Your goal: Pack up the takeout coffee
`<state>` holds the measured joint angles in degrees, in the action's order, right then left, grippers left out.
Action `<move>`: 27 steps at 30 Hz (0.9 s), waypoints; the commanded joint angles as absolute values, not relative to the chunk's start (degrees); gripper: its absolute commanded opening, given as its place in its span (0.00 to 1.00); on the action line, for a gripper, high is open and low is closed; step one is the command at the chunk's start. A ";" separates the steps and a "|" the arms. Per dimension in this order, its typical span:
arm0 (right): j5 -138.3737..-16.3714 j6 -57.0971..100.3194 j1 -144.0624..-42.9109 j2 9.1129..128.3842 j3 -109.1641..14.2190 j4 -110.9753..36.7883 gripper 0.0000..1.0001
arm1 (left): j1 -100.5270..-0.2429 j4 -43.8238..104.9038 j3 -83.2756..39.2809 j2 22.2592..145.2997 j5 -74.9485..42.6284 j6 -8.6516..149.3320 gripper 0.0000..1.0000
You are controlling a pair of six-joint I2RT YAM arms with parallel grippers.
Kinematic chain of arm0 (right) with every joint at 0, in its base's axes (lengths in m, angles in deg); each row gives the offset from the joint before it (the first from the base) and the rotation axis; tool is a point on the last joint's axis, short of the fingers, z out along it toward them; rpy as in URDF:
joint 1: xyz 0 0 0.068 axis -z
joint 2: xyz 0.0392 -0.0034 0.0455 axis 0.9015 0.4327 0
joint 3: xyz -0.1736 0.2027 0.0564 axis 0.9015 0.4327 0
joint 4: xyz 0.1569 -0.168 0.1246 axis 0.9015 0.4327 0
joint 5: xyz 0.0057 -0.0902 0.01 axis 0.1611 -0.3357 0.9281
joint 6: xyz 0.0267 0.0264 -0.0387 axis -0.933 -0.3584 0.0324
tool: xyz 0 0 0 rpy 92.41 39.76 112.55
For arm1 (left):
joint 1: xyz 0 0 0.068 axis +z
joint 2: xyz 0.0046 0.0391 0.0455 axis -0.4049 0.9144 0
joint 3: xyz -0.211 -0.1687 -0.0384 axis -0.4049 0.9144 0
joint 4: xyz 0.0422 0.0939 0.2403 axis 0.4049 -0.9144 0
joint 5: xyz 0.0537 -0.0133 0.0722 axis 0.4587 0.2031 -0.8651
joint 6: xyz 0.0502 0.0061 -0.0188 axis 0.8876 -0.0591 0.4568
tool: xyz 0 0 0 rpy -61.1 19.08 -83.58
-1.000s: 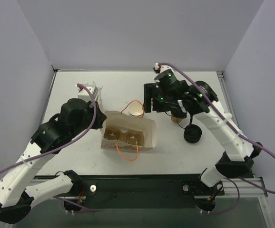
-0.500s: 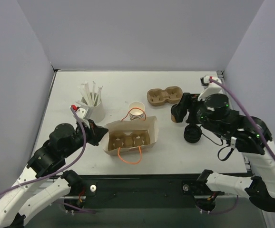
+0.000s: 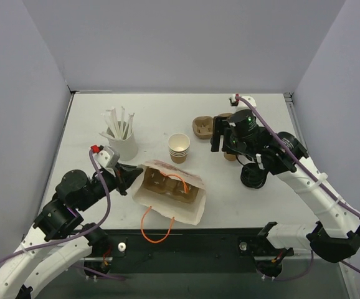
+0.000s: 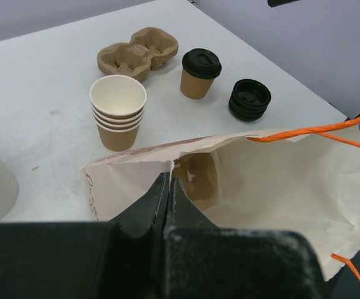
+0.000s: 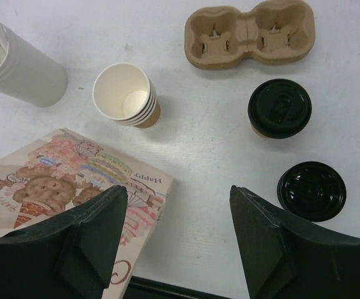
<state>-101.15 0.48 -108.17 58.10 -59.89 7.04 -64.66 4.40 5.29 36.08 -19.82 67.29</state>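
White tabletop (image 3: 230, 205) bears the lidded cup (image 5: 279, 112) near the lid stack (image 5: 311, 190) (right gripper (image 5: 179, 240) hangs open nearby), and the left gripper (image 4: 169, 182), pinching the rim of the bag (image 4: 279, 187), may let its mouth sag shut.

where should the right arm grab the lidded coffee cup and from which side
Probably the tan wall just under the black lid of the lidded cup. It stands upright and tapers downward, so the lid rim should stop slipping. Come from above with the open right gripper, jaws left and right of it in the right wrist view; the carrier and lid stack crowd the other sides.
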 commanded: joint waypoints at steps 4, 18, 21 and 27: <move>-102.62 6.01 -99.18 59.81 -60.96 2.57 0.68 | -64.49 19.29 10.00 36.41 -17.65 76.82 0.00; -83.61 14.18 -82.21 72.38 -54.19 3.01 0.87 | -64.40 13.67 5.35 42.21 -19.94 78.76 0.00; -81.95 16.55 -80.97 75.19 -55.07 2.21 0.88 | -64.40 12.62 4.91 42.12 -20.20 78.05 0.00; -80.28 20.16 -78.70 78.72 -55.95 2.56 0.89 | -64.40 8.22 3.24 41.86 -19.32 76.47 0.00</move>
<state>-82.75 16.37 -80.79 77.86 -54.36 2.23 -64.66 9.78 6.36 42.57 -19.69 77.58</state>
